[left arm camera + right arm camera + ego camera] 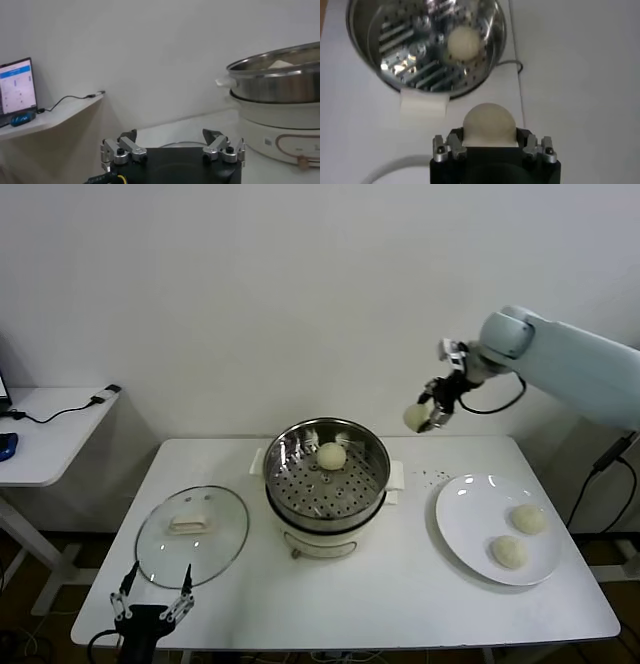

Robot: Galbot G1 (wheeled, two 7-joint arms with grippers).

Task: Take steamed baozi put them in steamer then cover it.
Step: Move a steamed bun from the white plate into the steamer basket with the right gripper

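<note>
The steamer [326, 489] stands mid-table, a shiny steel pot on a white base, with one baozi [331, 455] on its perforated tray. My right gripper [424, 417] hangs in the air to the right of and above the steamer, shut on a second baozi [489, 123]. In the right wrist view the steamer [420, 47] lies below and ahead of that bun. Two more baozi [529, 519] [509, 552] rest on the white plate. The cover [192, 530], a glass lid with a cream handle, lies flat left of the steamer. My left gripper [152, 604] waits open near the table's front left edge.
The white plate [470, 509] sits at the table's right side. A white side table [45, 429] with a cable and a laptop [18, 86] stands to the left. A white wall runs behind the table.
</note>
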